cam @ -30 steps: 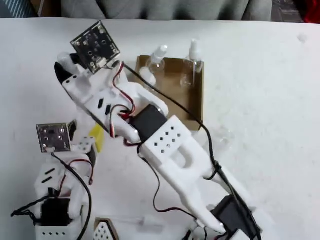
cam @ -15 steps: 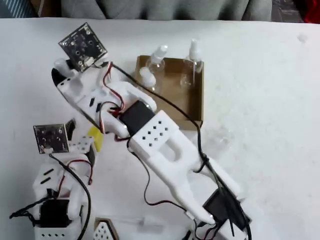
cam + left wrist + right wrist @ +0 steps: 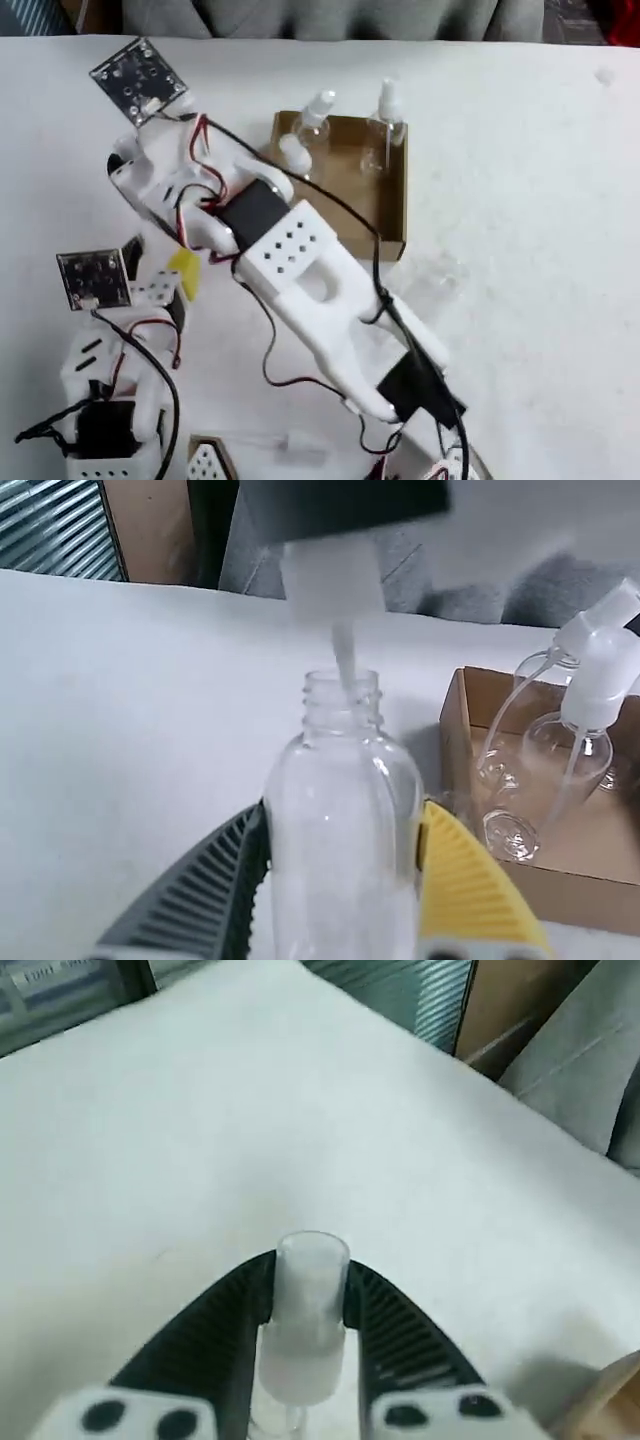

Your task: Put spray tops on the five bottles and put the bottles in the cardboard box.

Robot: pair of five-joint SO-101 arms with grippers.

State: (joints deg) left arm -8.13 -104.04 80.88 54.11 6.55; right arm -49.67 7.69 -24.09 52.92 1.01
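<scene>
Your right pincer point(image 3: 308, 1288), clamped on the spray top point(image 3: 330, 575), sits straight above the uncapped bottle point(image 3: 340, 800), gripped upright by the left pincer point(image 3: 338, 900) beside the cardboard box point(image 3: 540, 895); with the dip tube point(image 3: 343, 650) at the neck point(image 3: 340, 695), lower along the bottle's axis.

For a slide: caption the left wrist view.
Left end effector holds clear plastic bottle; white spray top hangs at its neck.

Four bottles point(image 3: 340, 820) point(image 3: 318, 125) point(image 3: 385, 130) point(image 3: 295, 155), four tops point(image 3: 300, 1310), one box point(image 3: 388, 215)

No writing can be read on anything.
</scene>
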